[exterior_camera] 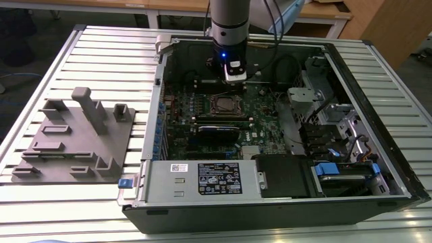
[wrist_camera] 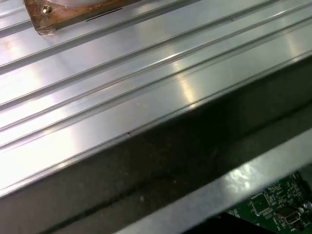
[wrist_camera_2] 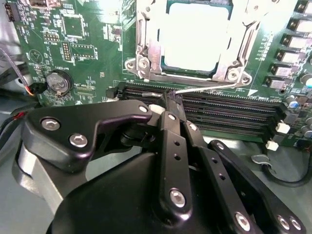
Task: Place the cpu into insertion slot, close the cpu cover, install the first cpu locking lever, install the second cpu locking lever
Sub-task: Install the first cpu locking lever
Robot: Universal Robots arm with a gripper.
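- The gripper hangs inside the open computer case, its fingers pressed together, with a thin silvery locking lever by the tips; whether they truly clamp it, I cannot tell.
- In the second wrist view, the lever runs from the fingertips toward 3 o'clock, just below the cpu cover.
- Judged from this, the step in hand is seating a lever: it should be pushed down and swung sideways under its catch, slowly, with the tips kept off the black card slots.
- The cpu looks pale, flat and square, glaring under light.
- It sits in the insertion slot, at the motherboard's centre, with the silvery cover frame lowered around it.
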